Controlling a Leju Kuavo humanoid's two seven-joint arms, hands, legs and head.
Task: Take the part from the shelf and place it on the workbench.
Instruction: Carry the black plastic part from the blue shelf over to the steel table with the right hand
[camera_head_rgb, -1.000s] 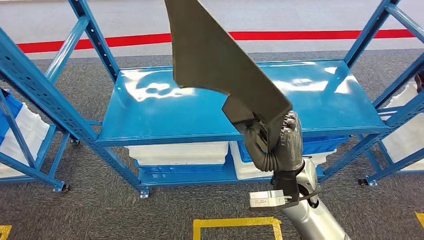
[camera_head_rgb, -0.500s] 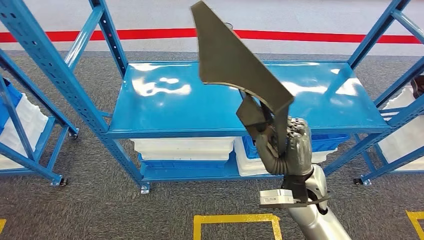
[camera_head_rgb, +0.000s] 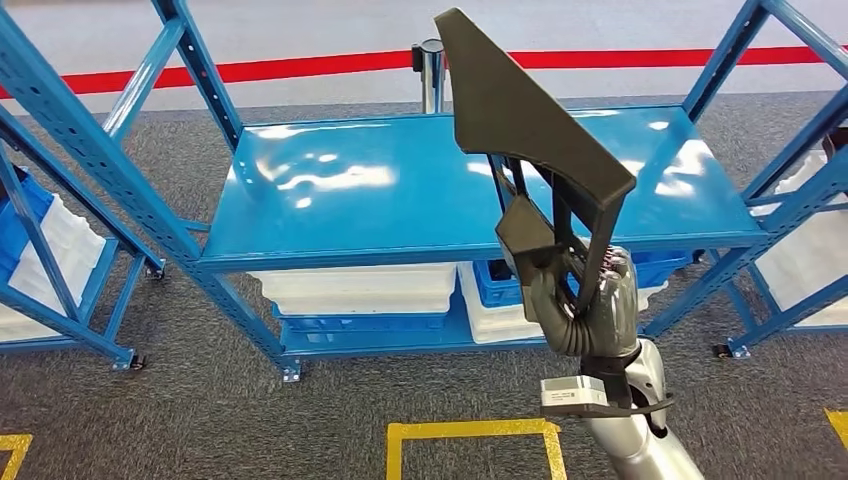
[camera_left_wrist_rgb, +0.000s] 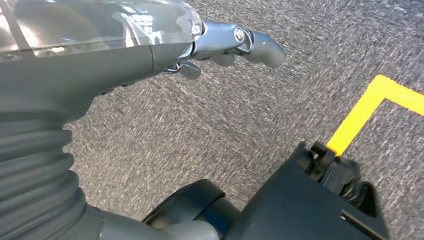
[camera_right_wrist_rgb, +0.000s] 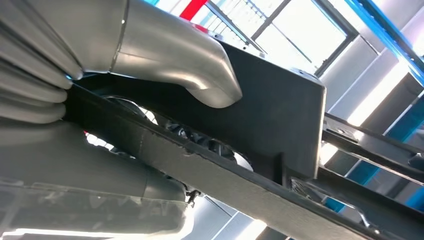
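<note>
Your right robot hand (camera_head_rgb: 590, 305) grips the part (camera_head_rgb: 525, 120) at its lower end; its long axis rises toward the frame's upper centre, above the shelf (camera_head_rgb: 400, 200).

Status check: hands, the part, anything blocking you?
Right hand grips the dark grey wedge-shaped part, raised above the blue metal shelf. Left hand hangs empty over carpet. Nothing in the way.

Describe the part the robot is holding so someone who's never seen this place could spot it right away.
Find the blue shelf rack ahead on the grey carpet; in front of its glossy top shelf rises the robot's silver right arm. The right hand grips the part: a dark grey, matte, wedge-shaped panel with ribs underneath, held upright. Everything near it is blue, white or shiny.
</note>
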